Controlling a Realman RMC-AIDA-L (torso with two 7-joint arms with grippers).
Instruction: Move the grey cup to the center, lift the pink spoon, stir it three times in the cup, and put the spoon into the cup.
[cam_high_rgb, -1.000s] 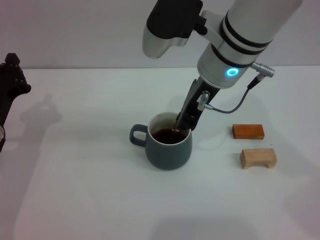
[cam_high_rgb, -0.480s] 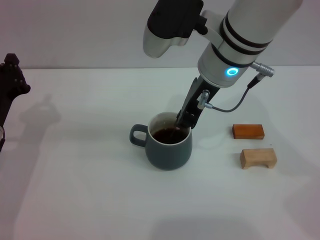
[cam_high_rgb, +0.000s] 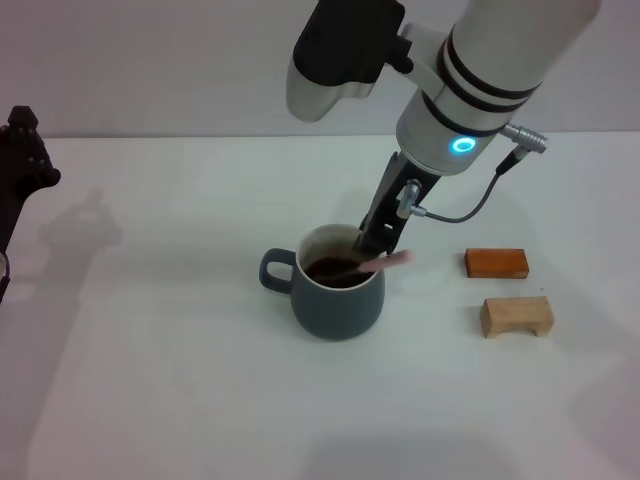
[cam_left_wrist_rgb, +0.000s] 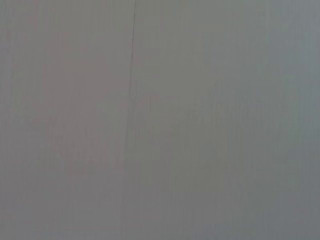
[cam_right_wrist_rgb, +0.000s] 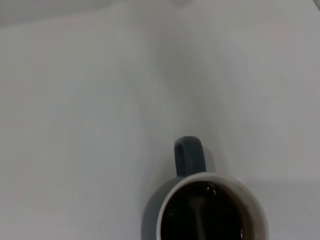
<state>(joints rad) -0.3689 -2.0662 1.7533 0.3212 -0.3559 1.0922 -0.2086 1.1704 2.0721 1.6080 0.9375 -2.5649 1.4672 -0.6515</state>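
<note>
The grey cup (cam_high_rgb: 338, 300) stands near the table's middle, handle to its left, with dark liquid inside. The pink spoon (cam_high_rgb: 392, 261) lies tilted in it: the bowl is sunk in the liquid and the pale pink handle rests on the right rim, sticking out past it. My right gripper (cam_high_rgb: 372, 242) hangs just above the cup's far right rim, open, with the spoon handle lying free below it. The right wrist view looks down on the cup (cam_right_wrist_rgb: 210, 212), and the spoon's metal neck (cam_right_wrist_rgb: 200, 216) shows faintly in the liquid. My left gripper (cam_high_rgb: 22, 160) is parked at the far left edge.
Two small wooden blocks sit right of the cup: an orange-brown one (cam_high_rgb: 496, 262) and a pale one (cam_high_rgb: 516, 315) in front of it. A grey cable (cam_high_rgb: 470, 212) loops off the right wrist. The left wrist view shows only a plain grey surface.
The pink handle, hidden behind the right gripper's fingers before, has dropped onto the cup's right rim and sticks out. The gripper has shifted slightly. The cup has not moved.
</note>
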